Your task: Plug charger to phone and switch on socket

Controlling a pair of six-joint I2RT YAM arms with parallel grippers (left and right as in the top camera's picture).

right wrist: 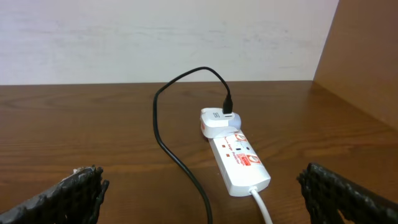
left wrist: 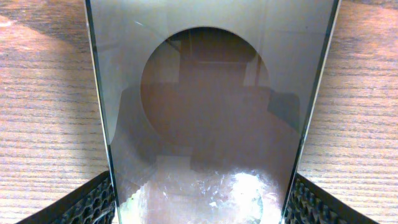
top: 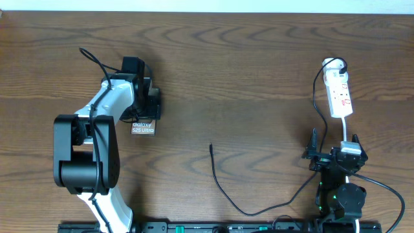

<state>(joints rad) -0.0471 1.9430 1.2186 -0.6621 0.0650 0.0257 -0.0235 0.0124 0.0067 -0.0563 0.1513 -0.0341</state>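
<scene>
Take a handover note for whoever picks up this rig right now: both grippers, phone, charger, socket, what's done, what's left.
Left gripper: seems shut on the phone, fingers at its long edges.
Right gripper: open, empty, facing the socket.
Charger: one end sits in the white adapter on the socket; its plug tip lies loose on the table, apart from the phone.
Done: phone gripped.
Left: plug tip into phone, switch socket on. The switch's position can't be read from here.
</scene>
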